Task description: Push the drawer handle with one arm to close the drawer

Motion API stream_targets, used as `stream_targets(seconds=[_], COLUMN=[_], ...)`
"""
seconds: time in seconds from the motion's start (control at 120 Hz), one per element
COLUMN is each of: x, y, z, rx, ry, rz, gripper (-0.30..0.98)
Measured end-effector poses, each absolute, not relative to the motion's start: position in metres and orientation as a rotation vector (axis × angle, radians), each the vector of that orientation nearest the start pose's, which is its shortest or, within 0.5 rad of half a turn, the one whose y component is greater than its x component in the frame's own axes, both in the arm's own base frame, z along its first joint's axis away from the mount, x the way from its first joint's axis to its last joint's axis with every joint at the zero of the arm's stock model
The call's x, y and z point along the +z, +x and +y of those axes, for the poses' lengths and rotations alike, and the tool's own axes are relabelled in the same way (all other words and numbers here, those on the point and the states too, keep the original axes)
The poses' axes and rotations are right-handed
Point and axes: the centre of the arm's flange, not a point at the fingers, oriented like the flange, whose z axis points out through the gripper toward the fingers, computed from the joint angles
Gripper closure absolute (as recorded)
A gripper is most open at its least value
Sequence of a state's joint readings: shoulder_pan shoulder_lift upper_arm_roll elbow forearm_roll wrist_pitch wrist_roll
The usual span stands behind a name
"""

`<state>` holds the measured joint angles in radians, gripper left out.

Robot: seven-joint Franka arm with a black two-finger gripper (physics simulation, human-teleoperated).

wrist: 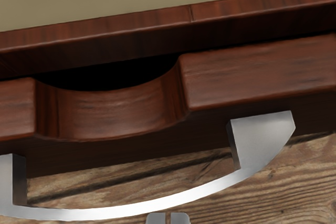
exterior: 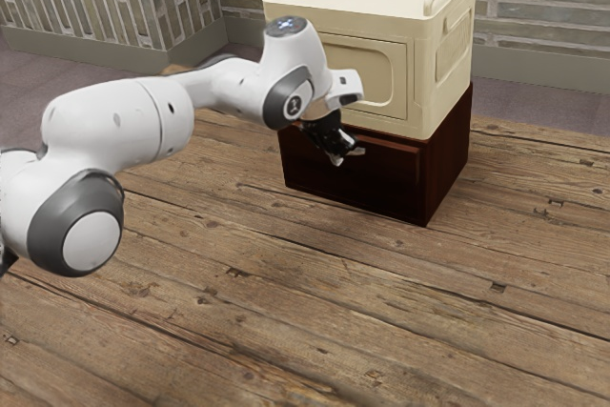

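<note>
My gripper (exterior: 340,153) is at the front of the dark red-brown drawer cabinet (exterior: 446,164), pointing down. At the wrist view's lower edge the tips of my gripper (wrist: 168,218) stand together, just outside the curved silver handle (wrist: 152,203), with nothing seen between them. Whether they touch the handle, I cannot tell. The handle (exterior: 357,151) shows as a small bright piece beside the gripper. The wooden drawer front (wrist: 257,74) has a scooped notch, and a narrow dark gap separates it from the cabinet edge (wrist: 105,31).
A cream box (exterior: 448,54) with side handles rests on top of the cabinet. Wooden planks (exterior: 286,321) form the surface around it, and a brick wall (exterior: 543,16) stands behind.
</note>
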<state>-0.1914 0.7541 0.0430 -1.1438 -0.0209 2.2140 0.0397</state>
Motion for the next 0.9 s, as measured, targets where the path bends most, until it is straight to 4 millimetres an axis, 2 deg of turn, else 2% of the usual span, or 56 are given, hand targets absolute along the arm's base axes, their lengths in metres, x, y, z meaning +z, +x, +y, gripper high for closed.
stream_targets(seconds=[0.308,0.408,0.467,0.525,0.7,0.808,0.85,0.9], x=[0.387,0.375,0.384,0.413,0.535,0.586,0.605,0.617], y=[0.782,0.765,0.741,0.712,0.638,0.593,0.578,0.566], z=[-0.131,-0.128,-0.124,-0.111,-0.098,-0.088,-0.085,-0.082], rx=[-0.506,-0.410,-0.354,-0.335,-0.281,-0.224,-0.217,-0.196], ry=[-3.104,-3.152,-3.178,-3.198,-3.220,-3.204,-3.192,-3.172], rz=[0.346,0.329,0.311,0.276,0.254,0.245,0.242,0.237], gripper=[0.78,0.79,0.79,0.79,0.79,0.77,0.72,0.62])
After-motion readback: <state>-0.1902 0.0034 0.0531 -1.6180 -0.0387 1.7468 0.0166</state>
